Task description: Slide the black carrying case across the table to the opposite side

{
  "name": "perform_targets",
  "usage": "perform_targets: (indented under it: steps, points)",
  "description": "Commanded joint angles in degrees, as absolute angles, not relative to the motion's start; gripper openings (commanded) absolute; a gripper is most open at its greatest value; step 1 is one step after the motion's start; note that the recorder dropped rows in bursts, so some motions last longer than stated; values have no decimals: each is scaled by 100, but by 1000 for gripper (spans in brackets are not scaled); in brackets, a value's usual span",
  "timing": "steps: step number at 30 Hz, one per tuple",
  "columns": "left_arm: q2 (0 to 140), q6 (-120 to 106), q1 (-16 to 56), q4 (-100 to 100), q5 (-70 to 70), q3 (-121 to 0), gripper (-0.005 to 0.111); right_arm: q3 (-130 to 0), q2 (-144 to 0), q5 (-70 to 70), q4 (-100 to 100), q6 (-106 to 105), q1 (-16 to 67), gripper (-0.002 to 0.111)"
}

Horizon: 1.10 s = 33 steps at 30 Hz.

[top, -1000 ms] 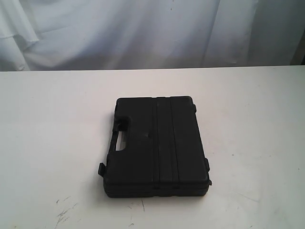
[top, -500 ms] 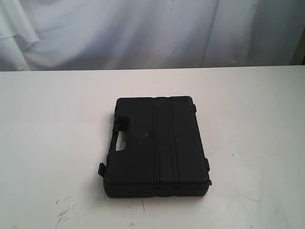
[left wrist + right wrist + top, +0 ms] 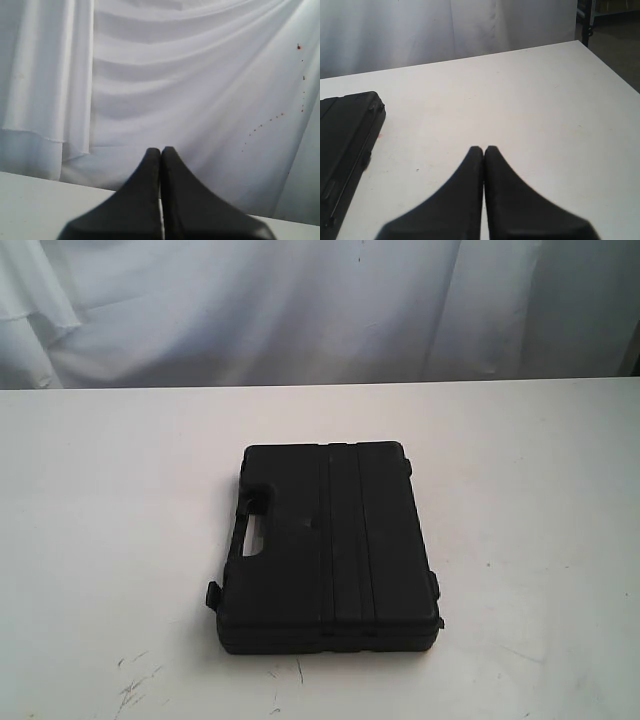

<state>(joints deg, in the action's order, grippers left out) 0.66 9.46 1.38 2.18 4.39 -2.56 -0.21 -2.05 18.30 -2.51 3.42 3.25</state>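
Gripping nothing, left pincer (image 3: 161,151) and right pincer (image 3: 484,149) fully closed (fingertips (image 3: 470,172) together), clear of black case (image 3: 330,550).

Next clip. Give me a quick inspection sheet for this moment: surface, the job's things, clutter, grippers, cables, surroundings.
Surface: white table, dark scratch marks low in the exterior view.
Job's things: black carrying case lies flat and closed about mid-table, handle toward the left of the exterior view.
Clutter: nothing seen.
Grippers: left gripper and right gripper both shut, fingers together, holding nothing; neither touches the case, neither shows in the exterior view.
Cables: nothing seen.
Surroundings: white curtain behind the table, small red spots on it; dark frame past the table's corner in the right wrist view.
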Motion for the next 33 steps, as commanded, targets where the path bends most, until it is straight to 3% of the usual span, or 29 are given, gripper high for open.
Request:
perform_targets:
  steps: [1, 14, 28, 33]
  points:
    - [722, 1044, 124, 289, 0, -1050, 0, 0, -173, 1826, -194, 341, 281, 0]
    - [4559, 1178, 124, 333, -3494, -4092, 0, 0, -173, 1826, -194, 341, 281, 0]
    - [6585, 117, 136, 1770, -4173, -5019, 0, 0, -173, 1826, -194, 341, 281, 0]
    - [8036, 279, 829, 1591, -4872, -6352, 0, 0, -173, 1826, -194, 341, 281, 0]
